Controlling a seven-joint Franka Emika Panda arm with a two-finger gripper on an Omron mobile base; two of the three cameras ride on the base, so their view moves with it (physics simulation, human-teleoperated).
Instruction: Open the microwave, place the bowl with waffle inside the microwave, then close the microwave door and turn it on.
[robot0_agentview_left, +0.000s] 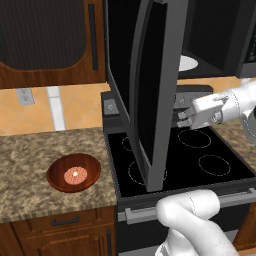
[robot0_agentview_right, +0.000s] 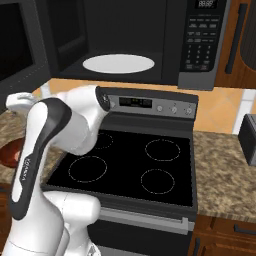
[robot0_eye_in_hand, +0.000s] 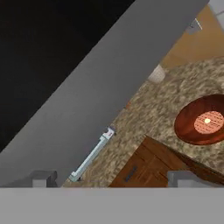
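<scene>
the microwave door stands swung wide open, a black glass panel in a dark grey frame, baring the microwave cavity and its white round plate. the reddish-brown bowl sits on the speckled table left of the stove, the small gridded waffle inside it. the gripper hangs beside the door's inner face, jaws spread wide, holding nothing.

A home kitchen is shown. A black-topped stove with four burner rings is set between speckled granite bench runs, a microwave is mounted above it, and wooden cabinets and orange wall tiles are seen around.
</scene>
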